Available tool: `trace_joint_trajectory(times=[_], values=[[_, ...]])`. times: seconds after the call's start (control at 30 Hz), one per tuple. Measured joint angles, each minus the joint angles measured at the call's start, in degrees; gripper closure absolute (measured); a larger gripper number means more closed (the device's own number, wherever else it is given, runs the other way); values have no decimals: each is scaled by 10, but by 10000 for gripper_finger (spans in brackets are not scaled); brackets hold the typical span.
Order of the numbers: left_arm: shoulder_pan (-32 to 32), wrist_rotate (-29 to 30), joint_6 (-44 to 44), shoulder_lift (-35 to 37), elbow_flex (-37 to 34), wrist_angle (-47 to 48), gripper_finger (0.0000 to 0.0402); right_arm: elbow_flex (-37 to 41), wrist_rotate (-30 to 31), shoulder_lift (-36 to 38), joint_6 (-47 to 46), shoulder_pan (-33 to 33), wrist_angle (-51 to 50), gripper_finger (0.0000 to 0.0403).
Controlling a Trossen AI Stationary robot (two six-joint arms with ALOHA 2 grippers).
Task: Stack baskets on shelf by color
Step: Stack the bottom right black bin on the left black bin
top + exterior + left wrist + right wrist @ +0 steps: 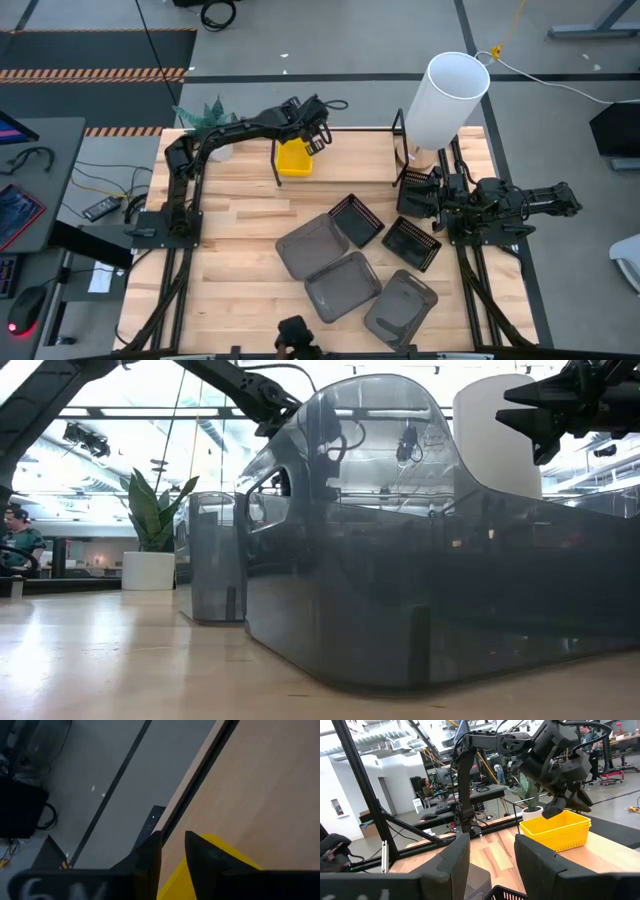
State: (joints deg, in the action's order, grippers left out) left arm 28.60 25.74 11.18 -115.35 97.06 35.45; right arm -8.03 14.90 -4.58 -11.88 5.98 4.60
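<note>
the left tool (565, 802) is just above the yellow basket (294, 158) at the shelf (335, 131), holding nothing. the right tool (432, 205) waits open.

Pale wooden desk (240, 250) with visible grain; glossy yellow plastic basket (555, 834); smooth, translucent grey plastic baskets (440, 590); black mesh baskets (357, 220).

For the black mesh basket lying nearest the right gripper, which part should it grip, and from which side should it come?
Probably the rim of the black mesh basket on the long side facing the right gripper, coming down from above. It lies flat and open-side up, so the thin upright wall offers an edge for one finger inside and one outside. That side is free; the grey basket sits off its opposite end.
</note>
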Motion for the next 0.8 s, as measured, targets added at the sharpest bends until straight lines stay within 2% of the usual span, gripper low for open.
trace_joint_trajectory(times=[0.5, 0.67, 0.8], values=[[11, -6, -4, -1, 0, 20, 333, 0, 0, 0, 0, 0, 0, 243], [-21, -90, 86, 33, 0, 23, 349, 0, 0, 0, 0, 0, 0, 243], [-55, -128, 104, 91, -7, 18, 372, 0, 0, 0, 0, 0, 0, 243]])
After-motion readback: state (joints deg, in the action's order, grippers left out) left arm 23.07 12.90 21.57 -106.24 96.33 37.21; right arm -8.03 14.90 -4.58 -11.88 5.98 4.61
